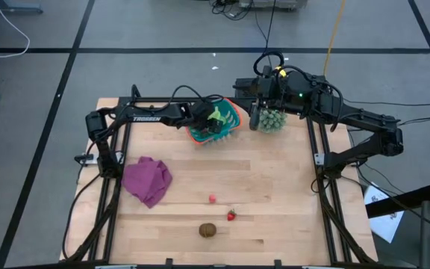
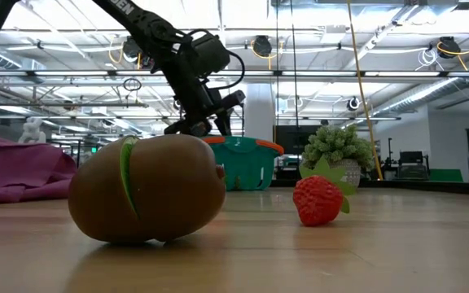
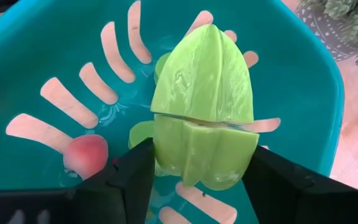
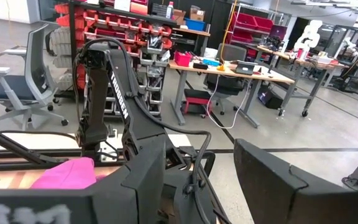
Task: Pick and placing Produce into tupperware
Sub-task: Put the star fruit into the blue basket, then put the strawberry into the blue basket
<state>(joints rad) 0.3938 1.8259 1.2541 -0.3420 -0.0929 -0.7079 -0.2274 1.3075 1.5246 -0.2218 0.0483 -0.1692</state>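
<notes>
Presently the left tool (image 1: pixel 213 124) sits over the teal tupperware (image 1: pixel 231 114), its two dark fingers (image 3: pixel 132 177) opening on either side of a light green piece of produce (image 3: pixel 202 112). That piece is ridged and pointed like a star fruit, glossy, with a seam running across its middle; it is inside the tupperware, above the slotted floor. A small red-pink round fruit (image 3: pixel 86 155) lies on the tupperware floor just beside that piece, and a second light green piece (image 3: pixel 140 132) shows partly behind and under it.

The tupperware is a rounded rectangular basket with long slots through which the wooden table (image 1: pixel 275 194) shows, and an orange-red rim underside visible in the low view. It stands at the far edge of the table, just beside the spiky pale-green plant (image 1: pixel 270 118).

Well apart from the tupperware, toward the near edge of the table, lie three loose pieces: a tiny red fruit (image 1: pixel 212 199), a strawberry (image 1: pixel 231 215) with green leaves, and a brown oval (image 1: pixel 207 230) with a green stripe. A purple cloth (image 1: pixel 146 180) lies crumpled on the arm's side of the tupperware, nearer the table's front.

The right tool (image 4: pixel 191 186) is held above the plant, fingers set apart and empty.
</notes>
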